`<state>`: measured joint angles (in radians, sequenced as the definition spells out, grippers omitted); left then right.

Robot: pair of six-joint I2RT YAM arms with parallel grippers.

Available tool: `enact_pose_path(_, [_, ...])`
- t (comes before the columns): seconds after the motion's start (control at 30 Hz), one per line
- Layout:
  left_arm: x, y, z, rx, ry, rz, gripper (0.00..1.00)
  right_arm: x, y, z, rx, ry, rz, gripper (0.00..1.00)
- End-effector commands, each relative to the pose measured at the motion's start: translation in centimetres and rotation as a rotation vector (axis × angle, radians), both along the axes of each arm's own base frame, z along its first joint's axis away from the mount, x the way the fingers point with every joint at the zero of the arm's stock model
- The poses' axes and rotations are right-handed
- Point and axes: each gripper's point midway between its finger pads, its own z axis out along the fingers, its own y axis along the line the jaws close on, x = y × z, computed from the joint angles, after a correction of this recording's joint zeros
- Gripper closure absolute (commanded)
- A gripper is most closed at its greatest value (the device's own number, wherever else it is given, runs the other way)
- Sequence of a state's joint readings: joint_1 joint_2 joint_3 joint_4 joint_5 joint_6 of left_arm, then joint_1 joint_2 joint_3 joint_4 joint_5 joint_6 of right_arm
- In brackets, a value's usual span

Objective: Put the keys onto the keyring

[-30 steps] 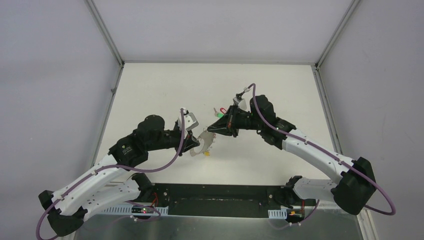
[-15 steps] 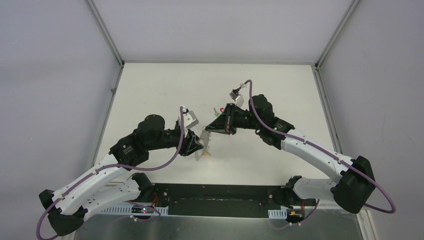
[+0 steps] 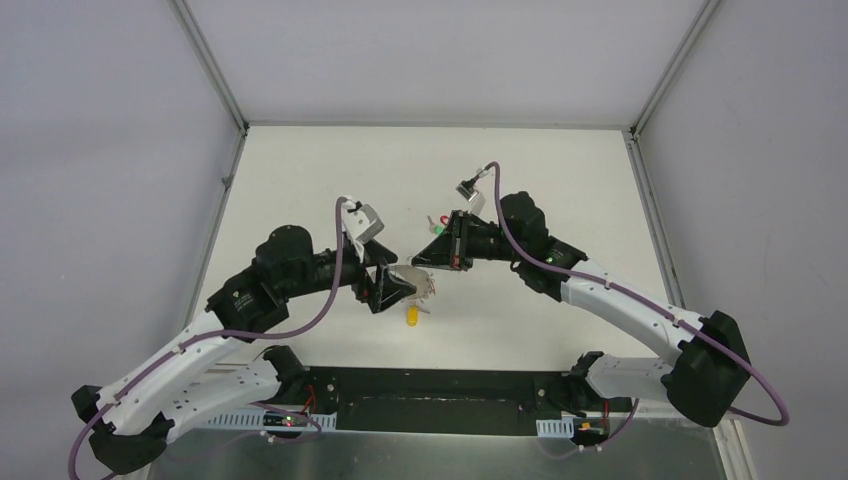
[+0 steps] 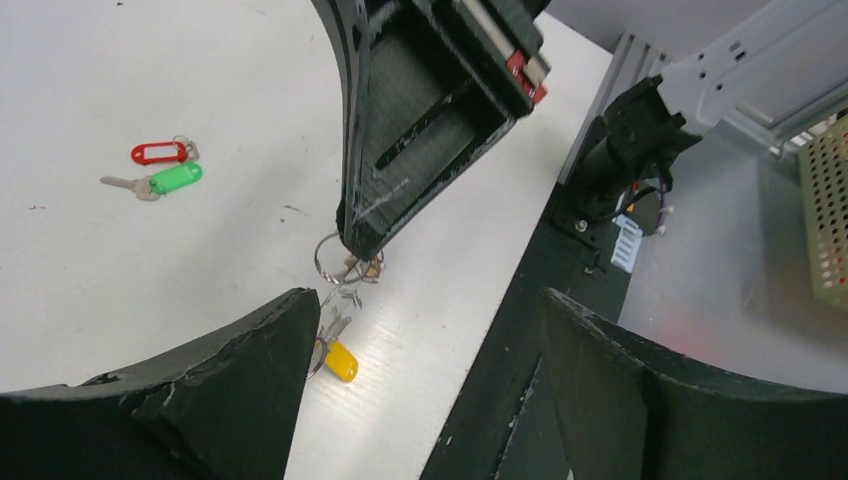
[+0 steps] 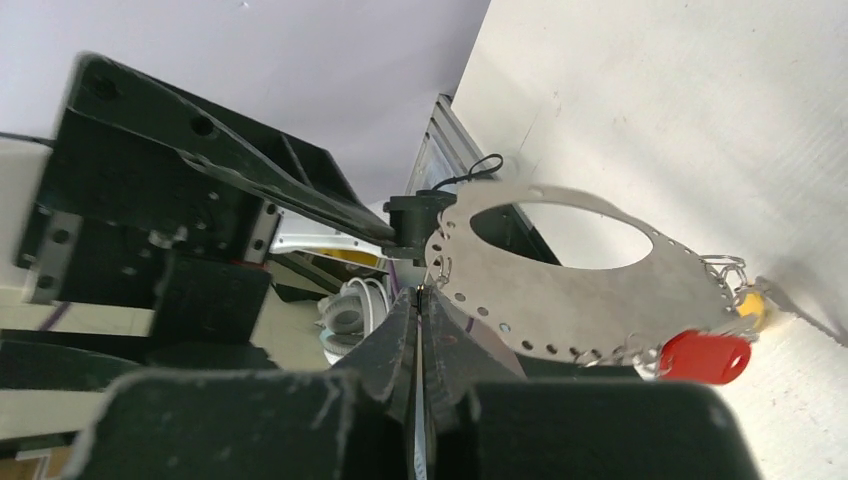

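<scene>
left gripper (image 4: 425,300): jaws wide apart; right gripper (image 5: 420,295): pinched closed; arms: angled inward

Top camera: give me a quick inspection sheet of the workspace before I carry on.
Surface: white table, a few small specks.
Job's things: keyring held off the table; yellow-tagged key seemingly hooked on its edge, a red tag at its rim too; red-tagged key and green-tagged key lie loose together farther out.
Clutter: nothing seen.
Grippers: left gripper open, empty, beside the keyring; right gripper shut on the keyring's rim.
Cables: purple cables run along both arms, no snag seen.
Surroundings: grey walls, metal frame posts.
</scene>
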<state>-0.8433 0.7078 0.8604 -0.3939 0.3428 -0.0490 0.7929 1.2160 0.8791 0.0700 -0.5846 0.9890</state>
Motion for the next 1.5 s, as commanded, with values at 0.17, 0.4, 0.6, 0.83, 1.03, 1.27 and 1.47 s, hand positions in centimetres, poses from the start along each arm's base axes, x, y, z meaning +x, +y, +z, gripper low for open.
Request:
enact_pose_path(0.17, [2.0,-1.8,5.1,-0.115,0.078,0.06,0.16,-0.8,-0.4,1.3,0.045,-0.201,0.063,1.0])
enact_pose_path(0.4, [4.1,-0.8,3.6,-0.128,0.253,-0.033,0.18,-0.9,-0.9,0.4,0.026,-0.25,0.066,1.0])
enact_pose_path(0.6, [4.5,0.5,2.3,-0.237,0.328,-0.186,0.21,-1.0,-1.2,0.1,0.019,-0.298,0.073,1.0])
enact_pose_path(0.83, [3.6,0.7,0.3,-0.362,0.236,-0.305,0.29,-1.5,-1.4,0.6,0.028,-0.387,0.099,1.0])
enact_pose_path(1.03, [2.6,0.9,-0.4,-0.429,0.225,-0.312,0.35,-2.1,-1.7,1.9,0.101,-0.497,0.113,1.0])
enact_pose_path(1.27, [2.1,0.7,-1.2,-0.454,0.237,-0.328,0.49,-2.9,-1.6,2.8,0.149,-0.549,0.153,1.0])
enact_pose_path(1.47, [1.9,0.5,-1.2,-0.45,0.213,-0.343,0.54,-3.3,-1.4,3.2,0.172,-0.562,0.182,1.0])
